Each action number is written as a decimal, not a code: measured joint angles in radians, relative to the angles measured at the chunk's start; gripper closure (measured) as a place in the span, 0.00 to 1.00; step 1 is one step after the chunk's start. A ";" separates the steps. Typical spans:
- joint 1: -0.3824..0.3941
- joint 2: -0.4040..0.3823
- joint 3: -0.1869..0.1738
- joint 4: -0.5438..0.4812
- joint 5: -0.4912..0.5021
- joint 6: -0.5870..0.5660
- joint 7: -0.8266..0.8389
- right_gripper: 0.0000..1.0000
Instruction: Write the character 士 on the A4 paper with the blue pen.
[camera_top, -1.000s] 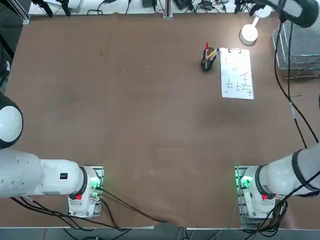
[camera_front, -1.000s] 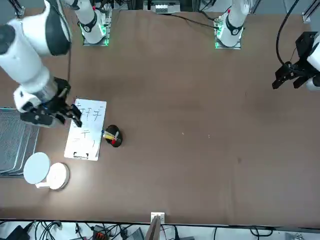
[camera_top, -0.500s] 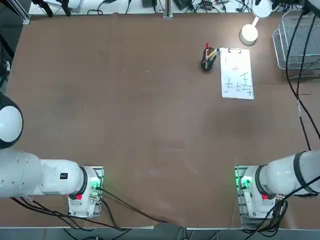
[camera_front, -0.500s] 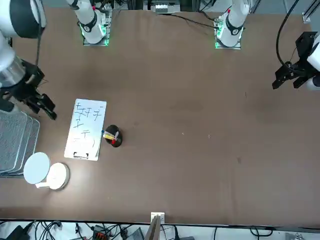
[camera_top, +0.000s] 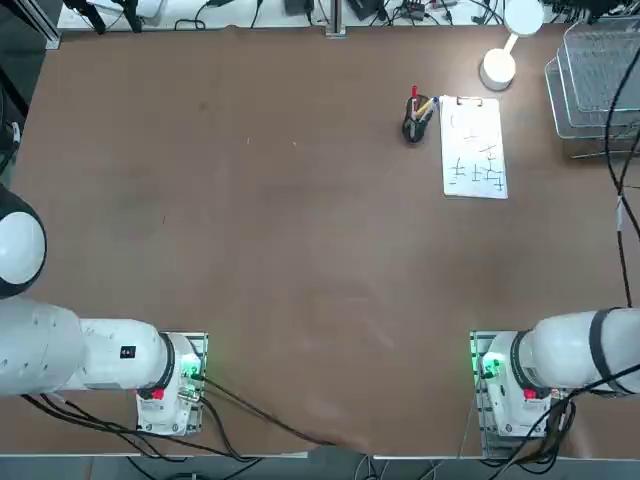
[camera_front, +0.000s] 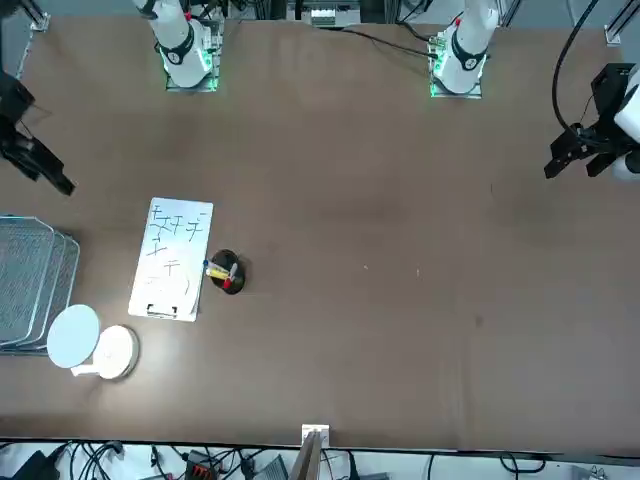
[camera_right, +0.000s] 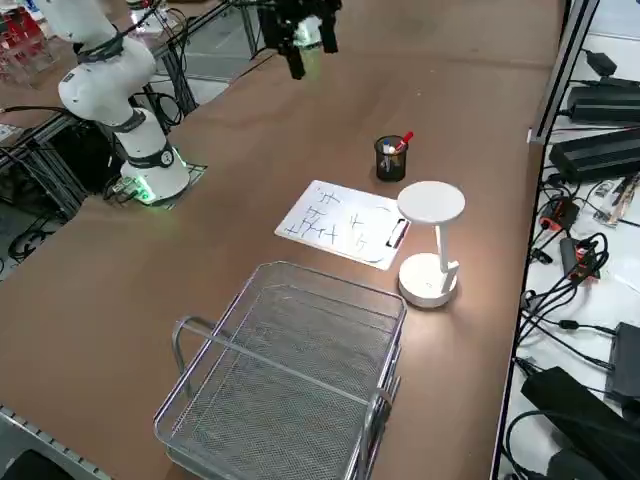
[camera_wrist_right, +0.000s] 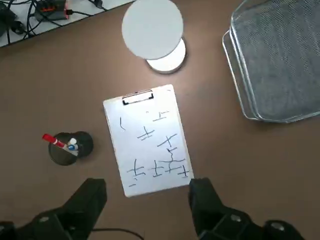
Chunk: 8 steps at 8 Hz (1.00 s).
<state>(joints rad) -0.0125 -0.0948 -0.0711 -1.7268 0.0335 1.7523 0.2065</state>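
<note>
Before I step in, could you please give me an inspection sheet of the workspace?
Surface: brown table, mostly bare.
Job's things: A4 paper flat, clip on a short edge, several characters written; blue pen in the pen cup beside it.
Clutter: white desk lamp, wire basket.
Grippers: right gripper open, empty, high above the paper's near edge.
Cables: run from both arm bases.
Surroundings: cables and power bricks off the table edge.
</note>
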 joint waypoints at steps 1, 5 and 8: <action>0.000 -0.015 -0.008 -0.001 0.005 -0.049 -0.030 0.00; 0.001 -0.042 -0.011 -0.002 0.005 -0.174 -0.141 0.00; 0.008 -0.050 0.003 -0.002 0.005 -0.193 -0.188 0.00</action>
<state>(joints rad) -0.0041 -0.1443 -0.0678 -1.7287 0.0382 1.5595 0.0184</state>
